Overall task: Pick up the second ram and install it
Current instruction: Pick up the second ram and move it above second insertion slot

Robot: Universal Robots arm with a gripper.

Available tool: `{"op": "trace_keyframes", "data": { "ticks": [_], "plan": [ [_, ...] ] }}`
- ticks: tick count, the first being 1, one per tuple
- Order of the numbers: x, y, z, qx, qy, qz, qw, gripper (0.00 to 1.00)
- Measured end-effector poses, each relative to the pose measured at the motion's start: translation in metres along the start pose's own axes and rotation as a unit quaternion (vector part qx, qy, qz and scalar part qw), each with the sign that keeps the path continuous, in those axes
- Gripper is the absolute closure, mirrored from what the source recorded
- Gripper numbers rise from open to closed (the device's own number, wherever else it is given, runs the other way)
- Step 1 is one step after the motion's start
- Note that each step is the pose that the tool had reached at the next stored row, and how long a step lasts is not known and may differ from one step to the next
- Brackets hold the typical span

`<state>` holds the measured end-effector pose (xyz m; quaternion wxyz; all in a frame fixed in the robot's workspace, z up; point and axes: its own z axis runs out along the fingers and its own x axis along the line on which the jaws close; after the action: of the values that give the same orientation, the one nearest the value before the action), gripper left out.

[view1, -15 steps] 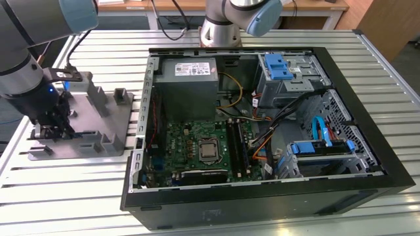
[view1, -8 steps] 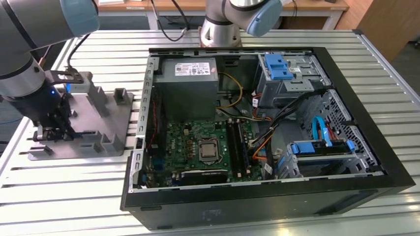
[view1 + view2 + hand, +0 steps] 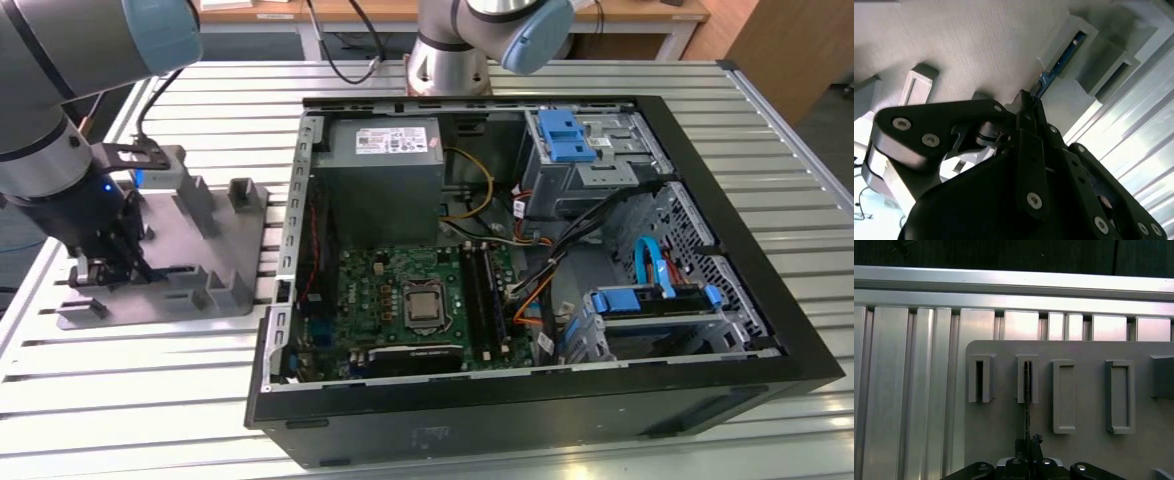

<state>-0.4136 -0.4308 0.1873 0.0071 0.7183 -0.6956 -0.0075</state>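
Note:
The second ram (image 3: 1061, 60) is a thin blue-green board standing on edge on the grey fixture plate (image 3: 180, 295), its far end held in an upright slotted post (image 3: 1027, 382). In the first wrist view it shows edge-on as a dark line (image 3: 1027, 410). My gripper (image 3: 110, 268) is down over the plate at the exterior view's left. Its black fingers (image 3: 1030, 117) are closed on the near end of the stick in both wrist views, with the gripper (image 3: 1027, 444) centred on the stick's edge. The black memory slots (image 3: 485, 295) lie on the motherboard inside the open computer case.
The open computer case (image 3: 534, 425) lies on the slatted aluminium table (image 3: 147, 400), to the exterior view's right of the plate. Beside the ram's post stands an empty slotted post (image 3: 979, 382), and further grey blocks (image 3: 1119, 397) rise from the plate. The arm's base (image 3: 447, 60) is behind the case.

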Motion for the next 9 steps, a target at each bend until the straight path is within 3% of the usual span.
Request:
{"op": "trace_keyframes", "data": {
  "ticks": [9],
  "plan": [
    [0.0, 0.0, 0.0, 0.0, -0.0002, 0.0, 1.0, 0.86]
  ]
}}
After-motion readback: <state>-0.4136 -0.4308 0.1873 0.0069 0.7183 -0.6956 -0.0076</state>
